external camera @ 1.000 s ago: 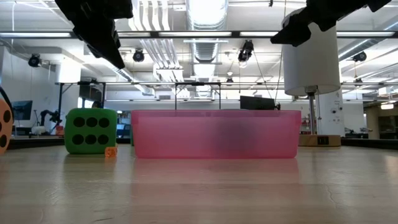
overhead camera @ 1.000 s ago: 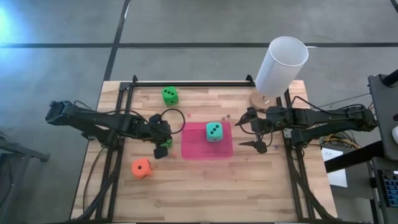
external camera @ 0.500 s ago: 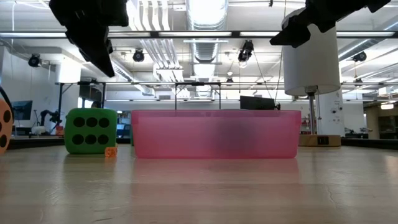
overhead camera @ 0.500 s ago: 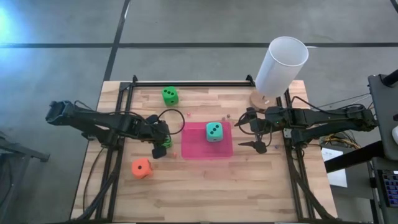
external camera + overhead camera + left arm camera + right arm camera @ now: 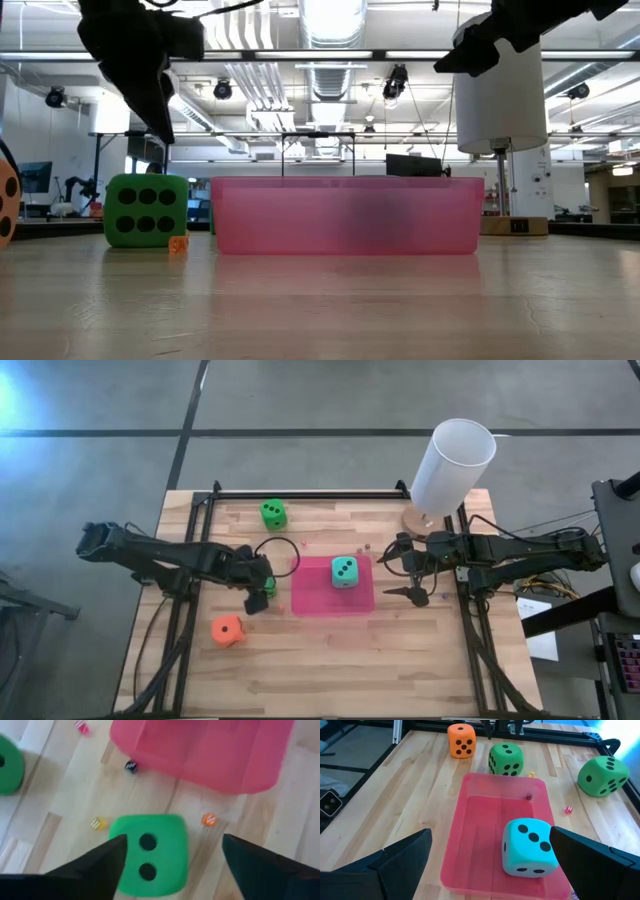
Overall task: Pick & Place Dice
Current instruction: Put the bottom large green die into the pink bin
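My left gripper (image 5: pixel 261 590) stands open, pointing steeply down over a bright green die (image 5: pixel 148 854) that rests on the table just left of the pink bin (image 5: pixel 315 596). One finger is on either side of the die, and in the low view the fingertips hang above the die's top (image 5: pixel 147 182). A teal die (image 5: pixel 345 570) sits in the bin. A second green die (image 5: pixel 273 513) lies near the far edge, and an orange die (image 5: pixel 227 630) lies toward the near left. My right gripper (image 5: pixel 402 572) waits open at the bin's right side.
A tall white cylinder (image 5: pixel 452 465) stands on a wooden base at the far right corner. Several tiny coloured cubes (image 5: pixel 208 820) lie scattered on the wood around the bin. A black cable loop (image 5: pixel 278 555) lies beside the left arm. Bare wood fills the near half.
My left gripper has tipped more steeply downward over the green die and sunk slightly toward it. Its fingers have spread apart. The die and the other things have stayed where they were.
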`<state>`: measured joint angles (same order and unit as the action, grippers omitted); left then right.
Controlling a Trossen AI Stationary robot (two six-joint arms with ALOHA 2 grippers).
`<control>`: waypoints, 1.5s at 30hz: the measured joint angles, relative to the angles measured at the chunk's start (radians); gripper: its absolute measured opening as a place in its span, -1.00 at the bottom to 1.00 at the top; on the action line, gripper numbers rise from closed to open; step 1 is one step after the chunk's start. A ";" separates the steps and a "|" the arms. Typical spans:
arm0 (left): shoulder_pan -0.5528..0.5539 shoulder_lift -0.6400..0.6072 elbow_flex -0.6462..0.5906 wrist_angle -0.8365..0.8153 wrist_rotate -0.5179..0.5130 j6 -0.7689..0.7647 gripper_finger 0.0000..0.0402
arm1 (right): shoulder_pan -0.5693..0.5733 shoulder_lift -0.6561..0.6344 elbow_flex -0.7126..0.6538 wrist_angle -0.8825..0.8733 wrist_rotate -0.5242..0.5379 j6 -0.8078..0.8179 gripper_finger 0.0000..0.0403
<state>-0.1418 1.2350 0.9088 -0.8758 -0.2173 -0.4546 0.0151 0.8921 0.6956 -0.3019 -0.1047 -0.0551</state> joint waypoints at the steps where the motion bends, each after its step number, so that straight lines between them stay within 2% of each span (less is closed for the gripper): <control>1: 0.002 0.000 -0.003 -0.004 0.000 0.000 0.77 | 0.000 0.000 0.000 0.000 0.000 0.000 0.99; 5: 0.012 0.005 -0.042 0.016 0.000 0.000 0.97 | 0.000 0.000 0.000 0.000 0.000 0.000 0.99; 18: 0.023 0.007 -0.129 0.073 0.019 -0.002 0.97 | 0.000 0.000 0.000 0.000 0.000 0.002 0.99; 30: 0.034 0.019 -0.133 0.079 0.018 -0.011 0.98 | 0.000 0.000 0.000 0.000 0.000 0.000 0.99; 38: 0.060 0.027 -0.176 0.139 -0.011 -0.022 0.99 | 0.000 -0.001 0.000 0.000 0.000 0.001 0.99; 45: 0.059 0.024 -0.146 0.133 0.034 -0.016 0.99 | 0.000 -0.001 0.000 0.000 0.000 0.000 0.99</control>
<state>-0.0823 1.2594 0.7628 -0.7426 -0.1835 -0.4709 0.0148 0.8915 0.6956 -0.3016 -0.1047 -0.0547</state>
